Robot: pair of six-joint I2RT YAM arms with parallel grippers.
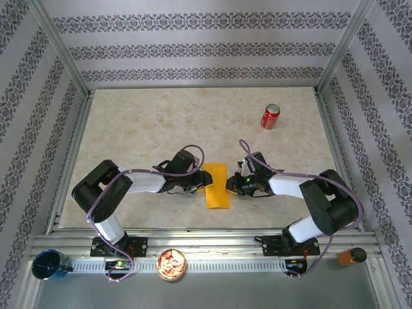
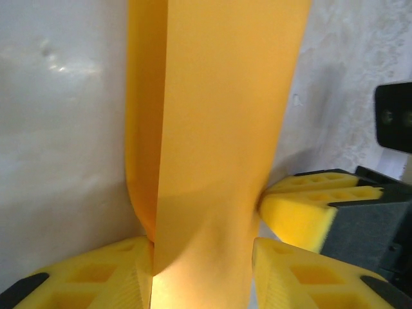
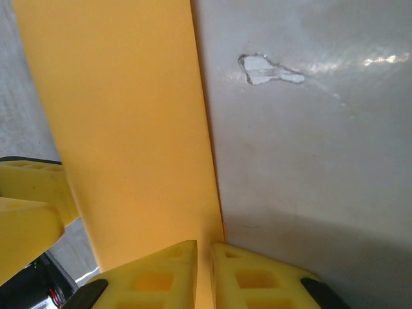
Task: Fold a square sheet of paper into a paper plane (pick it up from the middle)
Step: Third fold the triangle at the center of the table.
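The square sheet of paper [image 1: 215, 185] lies on the table as a folded orange-yellow strip between my two grippers. My left gripper [image 1: 195, 187] is at the strip's left side. In the left wrist view the paper [image 2: 219, 129] runs up between the gripper's [image 2: 203, 273] yellow fingers, touching both and bowed narrower there. My right gripper [image 1: 232, 187] is at the strip's right side. In the right wrist view it [image 3: 205, 273] is nearly closed on the right edge of the paper [image 3: 129, 129]. No paper plane shape shows.
A red soda can [image 1: 270, 116] stands at the back right. On the near rail sit a blue cup [image 1: 48, 265], a bowl of snacks [image 1: 172, 264] and an orange-and-black object [image 1: 351, 256]. Patterned walls and metal posts enclose the table [image 1: 148, 129].
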